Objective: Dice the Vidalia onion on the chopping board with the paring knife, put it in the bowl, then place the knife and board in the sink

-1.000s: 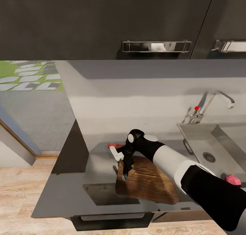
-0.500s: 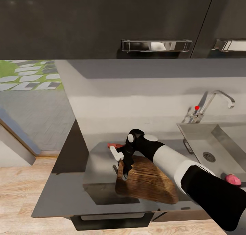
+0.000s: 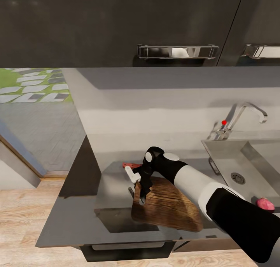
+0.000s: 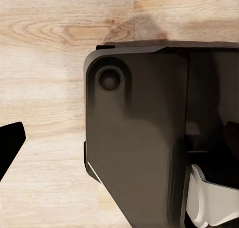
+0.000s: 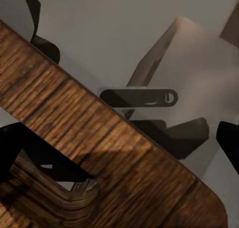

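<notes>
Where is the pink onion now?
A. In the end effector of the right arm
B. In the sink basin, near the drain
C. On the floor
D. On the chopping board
B: in the head view the onion lies inside the sink, while the chopping board carries no onion.

Dark rounded panel [image 4: 134, 138], perhaps the robot's own body, over pale wooden floor [image 4: 45, 63].

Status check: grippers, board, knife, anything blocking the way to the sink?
Right gripper at chopping board's left edge, grip unconfirmed. Paring knife on countertop behind it. Pink onion in sink.
</notes>
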Controlling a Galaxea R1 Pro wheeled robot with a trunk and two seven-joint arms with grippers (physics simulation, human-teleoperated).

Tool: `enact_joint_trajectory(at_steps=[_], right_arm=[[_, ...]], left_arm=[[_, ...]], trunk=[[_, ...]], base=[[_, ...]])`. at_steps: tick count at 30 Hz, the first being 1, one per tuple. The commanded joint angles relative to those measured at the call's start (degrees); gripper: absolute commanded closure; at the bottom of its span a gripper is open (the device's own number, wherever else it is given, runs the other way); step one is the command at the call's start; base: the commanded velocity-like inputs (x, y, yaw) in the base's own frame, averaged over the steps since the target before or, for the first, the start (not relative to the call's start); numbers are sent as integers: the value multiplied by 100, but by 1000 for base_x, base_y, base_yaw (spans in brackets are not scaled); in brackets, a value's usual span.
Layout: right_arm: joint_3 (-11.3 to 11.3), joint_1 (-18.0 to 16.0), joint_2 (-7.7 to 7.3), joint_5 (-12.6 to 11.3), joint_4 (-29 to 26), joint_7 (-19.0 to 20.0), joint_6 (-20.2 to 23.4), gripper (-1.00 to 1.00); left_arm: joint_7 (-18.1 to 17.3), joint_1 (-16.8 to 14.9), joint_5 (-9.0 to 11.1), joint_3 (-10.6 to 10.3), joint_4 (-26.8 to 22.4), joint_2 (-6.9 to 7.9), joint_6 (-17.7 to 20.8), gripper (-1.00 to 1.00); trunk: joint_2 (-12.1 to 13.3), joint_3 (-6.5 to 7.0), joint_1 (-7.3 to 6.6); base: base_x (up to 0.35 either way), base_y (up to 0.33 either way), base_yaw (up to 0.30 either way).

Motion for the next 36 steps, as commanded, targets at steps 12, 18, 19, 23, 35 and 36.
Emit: enact_joint_trajectory(at_steps=[12, 18, 19, 23, 35, 36], right_arm=[[45, -2, 1, 256, 45, -248, -115, 100], [45, -2, 1, 259, 44, -242, -108, 100], [44, -2, 1, 261, 44, -241, -104, 100], [40, -2, 1, 264, 38, -240, -96, 100], [36, -3, 1, 265, -20, -223, -76, 100], [34, -2, 1, 261, -35, -219, -74, 100]], left_arm=[[-5, 3, 7, 0, -7, 0, -8, -100], [-5, 3, 7, 0, -7, 0, -7, -100], [-5, 3, 7, 1, -10, 0, -8, -100], [-5, 3, 7, 0, -7, 0, -5, -100], [-5, 3, 3, 0, -14, 0, -7, -100], [-5, 3, 2, 1, -14, 0, -8, -100]], trunk=[[-5, -11, 6], [-5, -11, 6], [-5, -11, 6], [-5, -4, 6], [-5, 100, 6], [-5, 109, 6]], base=[[0, 0, 0], [0, 0, 0], [0, 0, 0], [0, 0, 0], [0, 0, 0], [0, 0, 0]])
